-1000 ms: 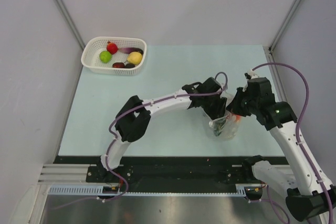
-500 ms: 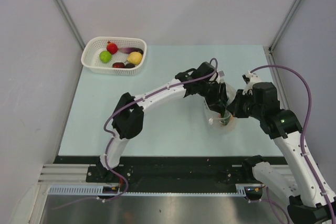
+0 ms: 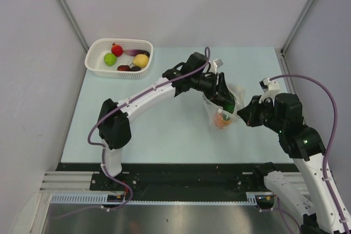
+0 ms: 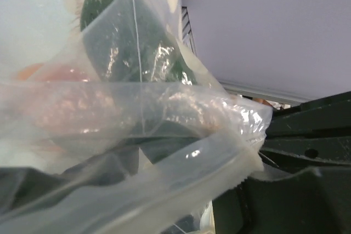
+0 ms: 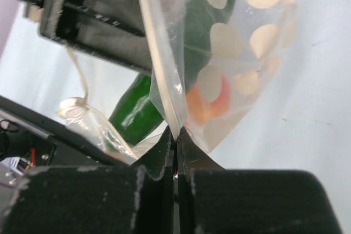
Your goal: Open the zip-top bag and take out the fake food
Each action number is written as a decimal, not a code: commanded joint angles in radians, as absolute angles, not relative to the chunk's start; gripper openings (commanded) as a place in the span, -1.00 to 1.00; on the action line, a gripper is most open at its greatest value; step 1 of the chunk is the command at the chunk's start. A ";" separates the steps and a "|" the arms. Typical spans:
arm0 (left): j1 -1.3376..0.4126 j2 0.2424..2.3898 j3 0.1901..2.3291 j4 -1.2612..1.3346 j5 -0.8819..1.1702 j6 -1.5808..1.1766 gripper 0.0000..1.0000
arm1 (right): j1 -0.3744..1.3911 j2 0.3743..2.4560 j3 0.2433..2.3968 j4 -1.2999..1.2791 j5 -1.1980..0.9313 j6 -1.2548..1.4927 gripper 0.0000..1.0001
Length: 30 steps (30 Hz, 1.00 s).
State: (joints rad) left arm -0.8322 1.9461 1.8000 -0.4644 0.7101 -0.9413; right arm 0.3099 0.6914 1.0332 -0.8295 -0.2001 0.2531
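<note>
Only dimly, green fake food point(image 4: 126, 42) shows through the zip-top bag point(image 4: 219, 116)

The basket point(image 3: 93, 64) sits at the table's point(image 3: 164, 130) far left corner, with toy fruit point(image 3: 141, 60) in it. Right of centre, the bag point(image 3: 236, 92), seemingly lifted, holds toy vegetables point(image 3: 221, 119). It hangs between the left gripper point(image 3: 226, 101) and the right gripper point(image 3: 244, 118).

The view from above is bright and even, and only faint, soft shadows lie on the table point(image 3: 164, 130). In the left wrist view the zip-top bag point(image 4: 181, 119) is so close that it looks blurry and milky (small white shiny spots sit on its folds). The right wrist view is bright too, but the dark parts nearest the lens are fuzzy.
</note>
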 commanded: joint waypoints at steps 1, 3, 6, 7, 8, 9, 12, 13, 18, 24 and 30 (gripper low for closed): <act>-0.827 1.913 1.841 -0.462 0.585 -0.876 -1.00 | 0.305 0.663 1.025 -0.818 -0.291 0.258 -1.00; -0.827 1.936 1.880 -0.476 0.575 -0.870 -0.99 | 0.305 0.672 1.016 -0.816 -0.325 0.268 -1.00; -0.836 1.965 1.952 -0.500 0.555 -0.864 -0.99 | 0.305 0.693 1.012 -0.822 -0.364 0.276 -1.00; -0.838 1.965 1.959 -0.492 0.554 -0.862 -0.99 | 0.305 0.695 1.012 -0.825 -0.353 0.278 -1.00; -0.839 1.965 1.965 -0.495 0.540 -0.859 -0.99 | 0.304 0.695 1.011 -0.825 -0.354 0.278 -1.00; -0.839 1.962 1.982 -0.511 0.519 -0.845 -0.99 | 0.299 0.690 1.011 -0.821 -0.357 0.296 -1.00; -0.844 1.957 2.026 -0.594 0.442 -0.773 -1.00 | 0.276 0.699 1.017 -0.798 -0.426 0.327 -1.00; -0.844 1.957 2.022 -0.597 0.445 -0.769 -1.00 | 0.273 0.712 1.022 -0.839 -0.385 0.336 -1.00; -0.848 1.942 1.896 -0.480 0.706 -0.923 -0.99 | 0.265 0.718 1.025 -0.887 -0.080 0.393 -1.00; -0.891 1.905 1.873 -0.488 0.824 -0.905 -0.99 | 0.262 0.785 1.045 -0.809 0.139 0.417 -1.00; -0.913 1.893 1.862 -0.589 0.874 -0.805 -1.00 | 0.250 0.856 1.072 -0.739 0.198 0.402 -1.00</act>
